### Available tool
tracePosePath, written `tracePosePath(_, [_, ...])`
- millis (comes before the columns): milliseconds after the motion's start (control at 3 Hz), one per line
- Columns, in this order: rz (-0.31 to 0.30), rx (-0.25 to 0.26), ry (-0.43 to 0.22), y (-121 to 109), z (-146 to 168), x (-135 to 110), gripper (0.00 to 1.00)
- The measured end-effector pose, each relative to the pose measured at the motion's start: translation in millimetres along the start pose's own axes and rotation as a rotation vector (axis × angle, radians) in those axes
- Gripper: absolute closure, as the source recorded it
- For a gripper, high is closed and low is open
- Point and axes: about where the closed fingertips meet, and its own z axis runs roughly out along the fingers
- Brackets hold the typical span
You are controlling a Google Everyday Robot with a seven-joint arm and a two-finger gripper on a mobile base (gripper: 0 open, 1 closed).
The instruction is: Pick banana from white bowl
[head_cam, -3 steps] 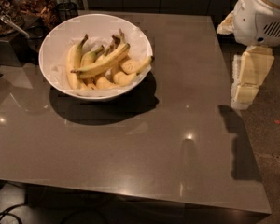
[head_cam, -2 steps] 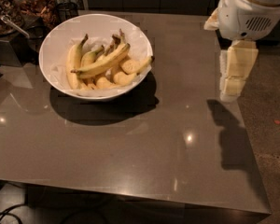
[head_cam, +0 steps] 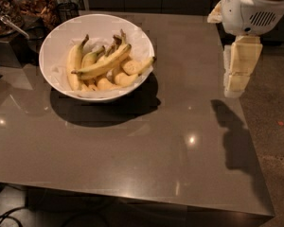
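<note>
Far left, containers [head_cam: 35, 6] hold brownish stuff, too dim to identify; on the table [head_cam: 132, 150], the bowl [head_cam: 54, 44] holds several bananas; the banana [head_cam: 102, 66] lies slantwise on top of the pile, stem toward the bowl's right side; the gripper [head_cam: 237, 70] hangs above the table's right edge, well apart from the bowl; whether it is open or closed, I cannot tell.
</note>
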Motion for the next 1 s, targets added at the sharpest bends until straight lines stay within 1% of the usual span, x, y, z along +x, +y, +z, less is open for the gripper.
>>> tracePosePath(333, [0.0, 0.0, 0.0, 0, 0, 0, 0.0])
tracePosePath(667, [-0.054, 0.013, -0.013, -25, 0, -26, 0.0])
tracePosePath(1000, [-0.113, 0.018, -0.019, -45, 6, -51, 0.0])
